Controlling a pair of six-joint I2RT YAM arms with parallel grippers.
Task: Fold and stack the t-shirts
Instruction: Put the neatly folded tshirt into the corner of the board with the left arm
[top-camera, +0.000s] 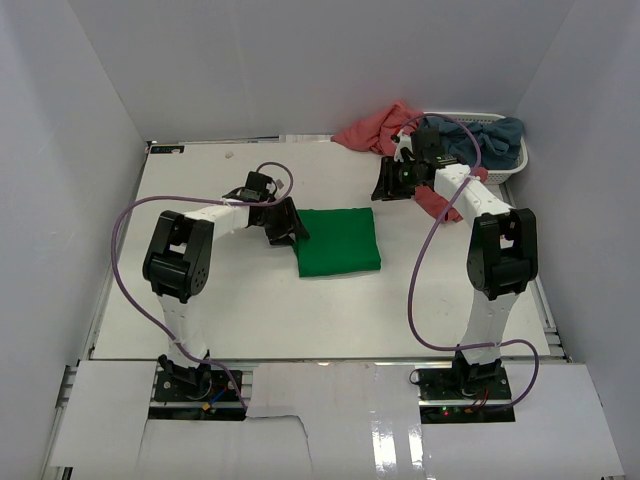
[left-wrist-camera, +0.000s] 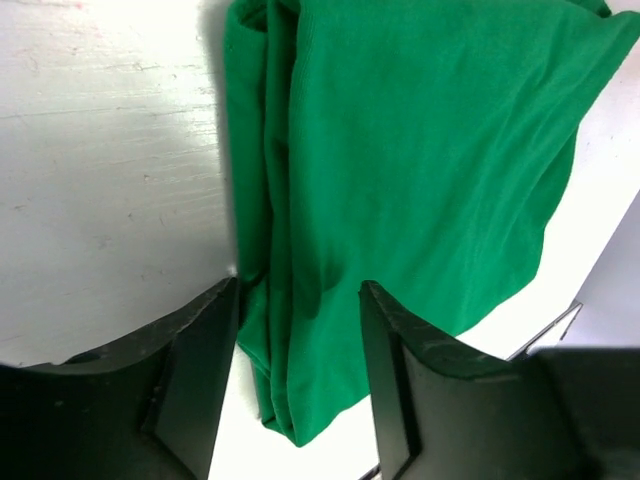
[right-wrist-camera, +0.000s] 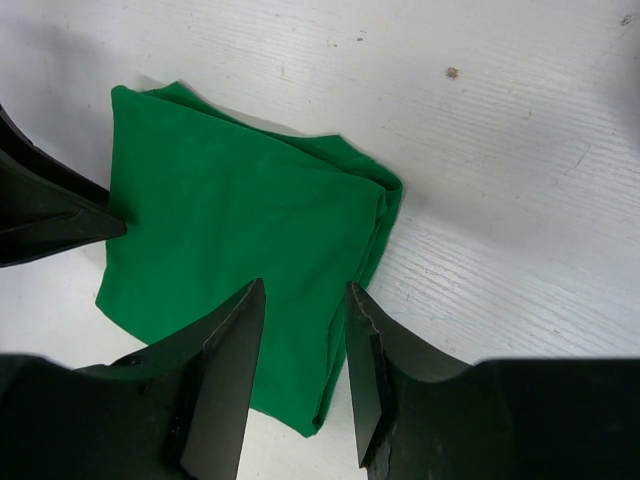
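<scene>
Our flat white bench (top-camera: 200, 320) carries the folded bright green cloth t-shirt (top-camera: 340, 240) at its middle, a near-square pad with no clear long axis. The crumpled salmon-pink t-shirt (top-camera: 375, 130) lies far right, beside the white slatted basket (top-camera: 515, 165) holding the grey-blue t-shirt (top-camera: 480, 135). Our left tool (top-camera: 285, 228) is nearer, at the pad's left edge, jaws parted astride the fold, gripping nothing. Our right tool (top-camera: 385, 182) hovers beyond the pad's far right corner, part-open and empty.

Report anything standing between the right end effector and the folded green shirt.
Nothing visible does. The right end effector hangs open, facing the green shirt; the left end effector sits at the shirt's edge, off to one side.
</scene>
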